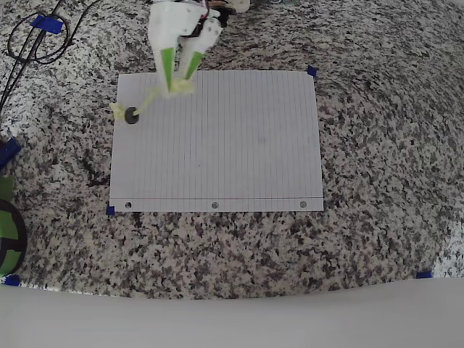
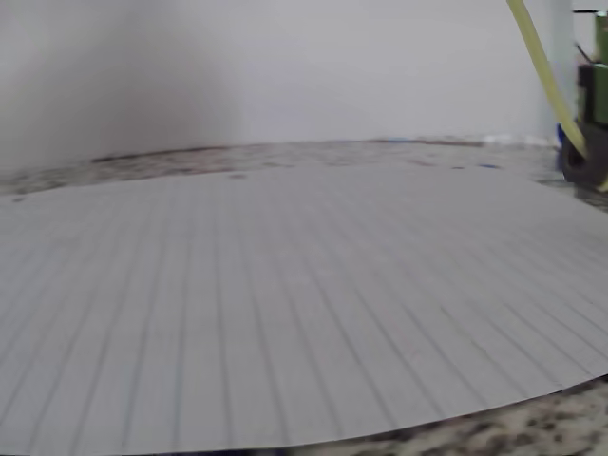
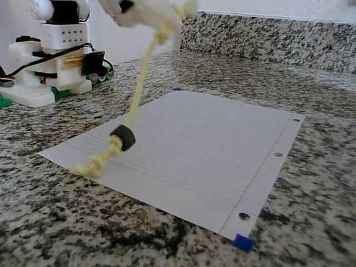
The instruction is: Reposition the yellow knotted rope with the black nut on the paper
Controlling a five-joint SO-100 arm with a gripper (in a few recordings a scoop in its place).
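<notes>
The paper (image 1: 232, 145) is a white lined sheet lying flat on the granite counter, with punched holes along its near edge. My gripper (image 1: 179, 85) hangs over the paper's far left corner, shut on the yellow knotted rope (image 1: 148, 101). The rope slants down and left from the green fingers (image 1: 168, 69) to the black nut (image 1: 131, 116) and a knotted end near the paper's left edge. In the fixed view the rope (image 3: 139, 83) hangs taut from the gripper (image 3: 158, 22); the nut (image 3: 122, 137) is just above the paper (image 3: 211, 150) and the end knot rests on it. The wrist view shows the rope (image 2: 537, 66) at its right edge.
Black cable loops (image 1: 36, 40) lie on the counter at the far left. A green and black object (image 1: 7, 232) sits at the left edge. Blue tape (image 1: 312, 71) marks the paper's corners. The arm's white base (image 3: 50, 61) stands behind the paper, in front of a white wall (image 3: 278, 33).
</notes>
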